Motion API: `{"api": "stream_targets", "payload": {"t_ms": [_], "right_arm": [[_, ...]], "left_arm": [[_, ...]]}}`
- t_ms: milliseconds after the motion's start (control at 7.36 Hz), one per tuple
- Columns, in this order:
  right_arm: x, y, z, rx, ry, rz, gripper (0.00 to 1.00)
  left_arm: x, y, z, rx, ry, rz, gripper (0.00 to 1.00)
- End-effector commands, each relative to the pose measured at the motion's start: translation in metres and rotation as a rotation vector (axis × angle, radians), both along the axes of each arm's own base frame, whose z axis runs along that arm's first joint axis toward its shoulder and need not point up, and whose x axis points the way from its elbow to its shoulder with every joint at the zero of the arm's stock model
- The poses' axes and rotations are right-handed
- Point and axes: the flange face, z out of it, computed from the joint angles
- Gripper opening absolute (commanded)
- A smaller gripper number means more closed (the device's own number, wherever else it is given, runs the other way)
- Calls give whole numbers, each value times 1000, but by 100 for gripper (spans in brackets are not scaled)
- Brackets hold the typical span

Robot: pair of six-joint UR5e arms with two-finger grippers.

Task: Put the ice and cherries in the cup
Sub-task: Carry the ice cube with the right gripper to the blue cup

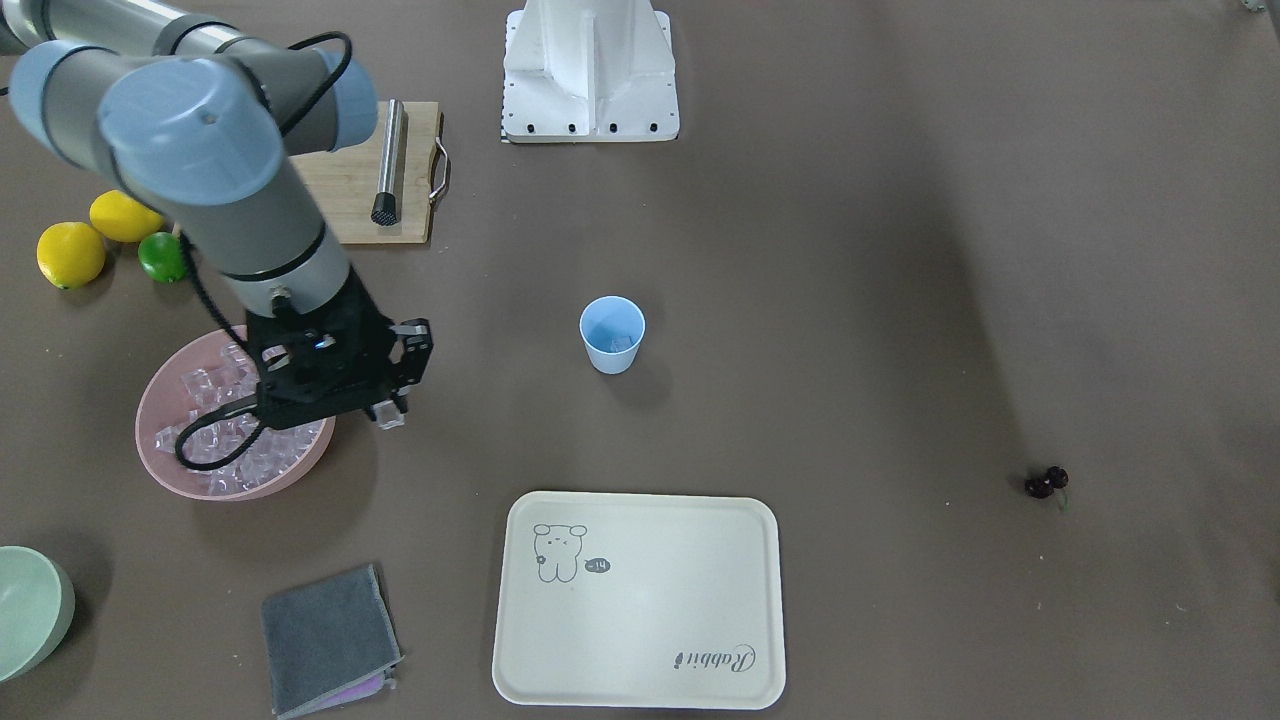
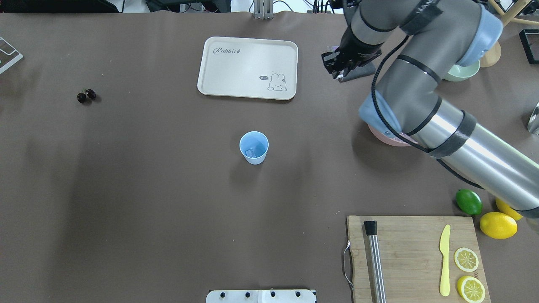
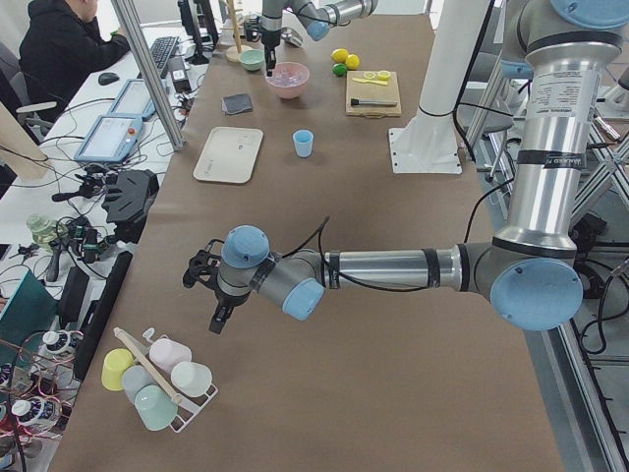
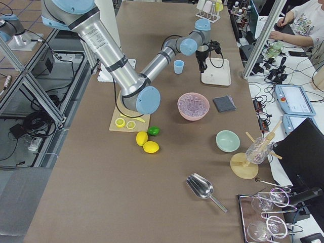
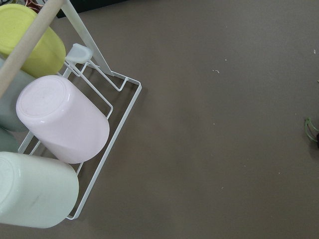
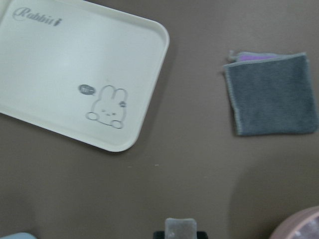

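Right claw (image 1: 388, 408) grips one ice cube (image 1: 392, 418) beside the pink bowl (image 1: 150, 445) toward the table's right edge; the state of the left claw (image 3: 220, 320) cannot be told.

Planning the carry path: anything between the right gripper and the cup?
No. In the front-facing view only bare brown table lies between the right gripper and the cup; the tray sits off that line, nearer the camera.

Even bright light — soft shadows, slight wrist-view blur
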Motion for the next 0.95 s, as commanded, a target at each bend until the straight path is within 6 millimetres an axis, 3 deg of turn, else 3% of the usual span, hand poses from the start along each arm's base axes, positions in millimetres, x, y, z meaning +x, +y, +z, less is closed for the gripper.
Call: {"api": "stream_targets", "payload": {"t_ms": [0,136,272,544,679,815], "right_arm": [[-91,43,-76,-24,-29,53,0],[-131,46,-105,-32,-17,66,0],[-162,58,-111,-14,2,64,0],[-185,82,-105,6,-9,39,0],[-190,88,-87,8,13,38,0],[-187,91,-87,13,7,37,0]], "left_arm": [[0,0,3,-6,-1,1,98],[0,1,4,-6,-2,2,98],[0,0,3,-5,-2,2,98],[0,0,2,-3,-1,1,98],[0,0,2,-4,-1,1,98],[0,0,3,-6,-1,1,98]]}}
